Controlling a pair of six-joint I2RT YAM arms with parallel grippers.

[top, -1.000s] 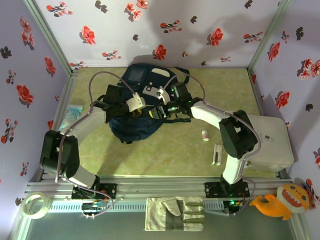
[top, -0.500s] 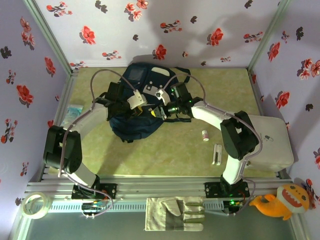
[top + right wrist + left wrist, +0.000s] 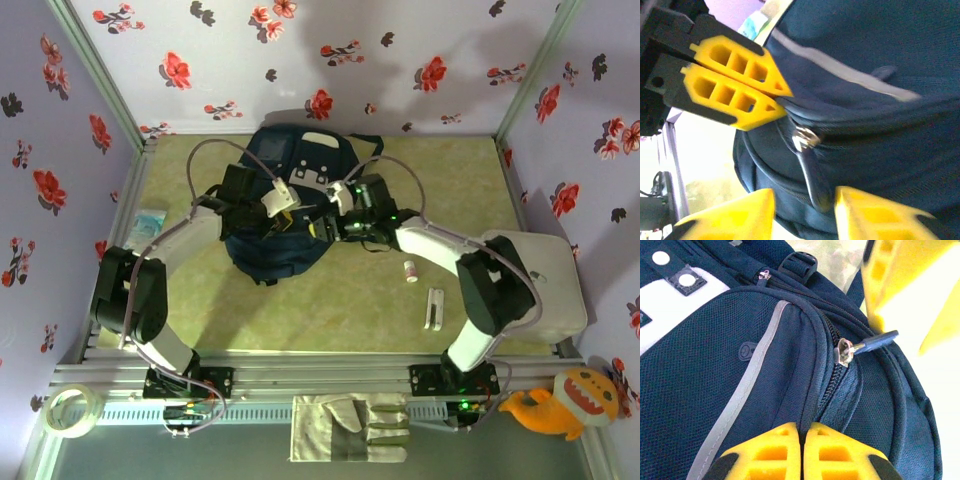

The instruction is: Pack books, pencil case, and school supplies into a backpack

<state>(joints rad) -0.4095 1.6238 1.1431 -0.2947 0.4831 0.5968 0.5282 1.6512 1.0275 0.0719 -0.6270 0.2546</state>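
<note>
The left gripper [image 3: 801,432] has its 2 fingers together, tips on the backpack [image 3: 715,365] seam beside the zipper; whether they pinch cloth is hard to tell. Just beyond those tips, the zipper pull [image 3: 810,170] hangs between the right gripper's [image 3: 804,200] 2 parted fingers, seemingly untouched, their bases cut off.

**A:** Entry one, left end effector [image 3: 295,222]: change?
**B:** Moved slightly right along the backpack [image 3: 262,262]. Its elbow has drawn in toward the bag (forearm now steeper).
**A:** Entry two, right end effector [image 3: 322,228]?
**B:** The wrist has been carried a little to the right. Its elbow has swung outward and nearer the bases, and the forearm lies flatter.
**A:** Entry three, backpack?
**B:** Its lower part has been nudged slightly right.
</note>
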